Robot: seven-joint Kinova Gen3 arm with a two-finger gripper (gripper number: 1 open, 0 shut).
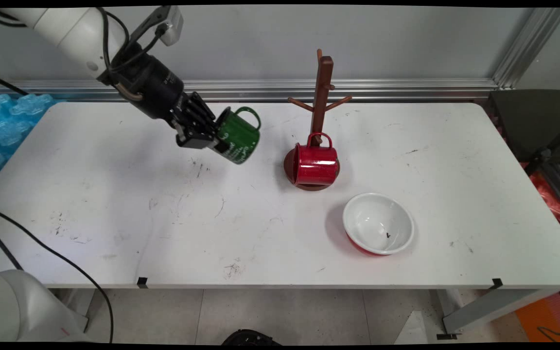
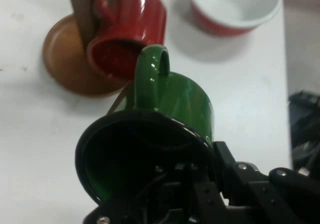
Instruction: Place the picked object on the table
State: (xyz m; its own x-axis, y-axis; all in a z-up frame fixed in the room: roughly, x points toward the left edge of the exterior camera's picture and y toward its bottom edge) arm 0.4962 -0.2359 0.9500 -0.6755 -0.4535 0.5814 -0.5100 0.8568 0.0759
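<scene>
Nearest the camera, a white bowl (image 1: 378, 223) with a red outside is seen on the table (image 1: 114, 218), at about five o'clock from the wooden mug tree (image 1: 321, 97). A red mug (image 1: 315, 163) hangs low on that tree, over its round base. At roughly nine o'clock from the tree, a green mug (image 1: 237, 135) is held tilted above the table, clear of the surface, handle uppermost. Slippage could be feared, since the mug is pinched only at its rim; a swing toward the tree might knock the red mug. The gripper (image 1: 197, 130) is closed on the green mug's rim.
</scene>
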